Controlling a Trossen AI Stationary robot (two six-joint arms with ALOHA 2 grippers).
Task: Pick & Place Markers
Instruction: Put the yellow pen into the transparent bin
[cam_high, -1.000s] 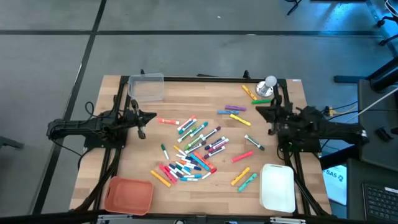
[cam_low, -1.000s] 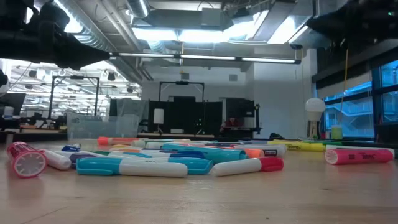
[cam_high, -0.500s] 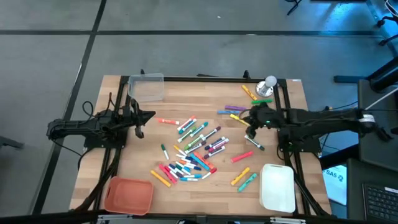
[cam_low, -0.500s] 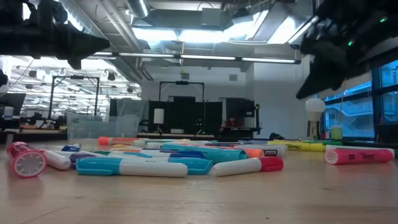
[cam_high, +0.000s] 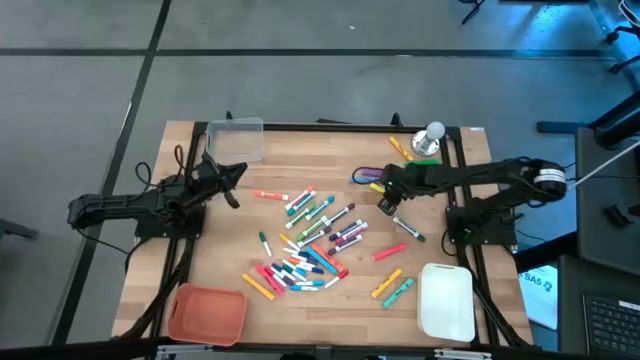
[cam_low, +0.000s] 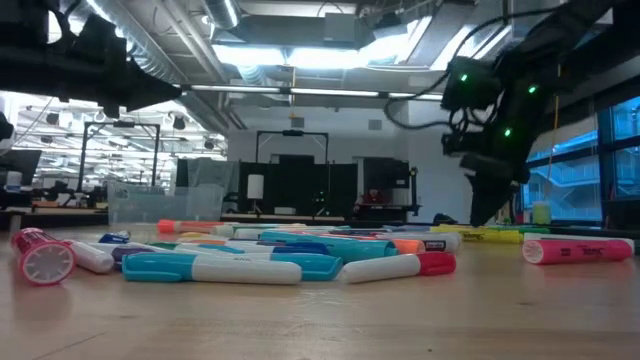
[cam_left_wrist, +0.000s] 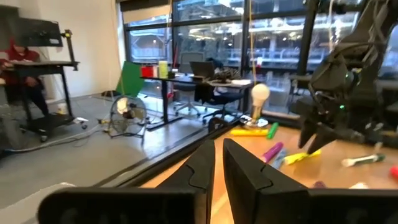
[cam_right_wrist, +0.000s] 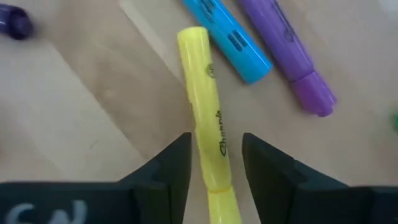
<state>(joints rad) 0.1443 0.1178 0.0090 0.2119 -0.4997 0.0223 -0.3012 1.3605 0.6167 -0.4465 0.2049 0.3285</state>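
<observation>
1. Markers (cam_high: 310, 235) lie scattered over the wooden tabletop (cam_high: 240, 230); we see one yellow marker (cam_right_wrist: 208, 146) directly between the fingers of the right pincer (cam_right_wrist: 214, 174), still flat on the wood.
2. We read that right pincer as released: its fingers (cam_right_wrist: 168, 171) stand apart on either side of the yellow barrel, with wood showing in the gaps.
3. Just beyond its fingertips lie a blue marker (cam_right_wrist: 227, 37) and a purple marker (cam_right_wrist: 286, 53), side by side.
4. Farther out from this pincer we find the main heap of markers in the middle of the tabletop.
5. Across that heap, the left pincer (cam_high: 228, 183) hangs above bare wood, well apart from any marker; its fingers (cam_left_wrist: 199, 171) sit nearly together, grasping nothing.
6. Behind the right pincer stands a small lamp (cam_high: 434, 132).
</observation>
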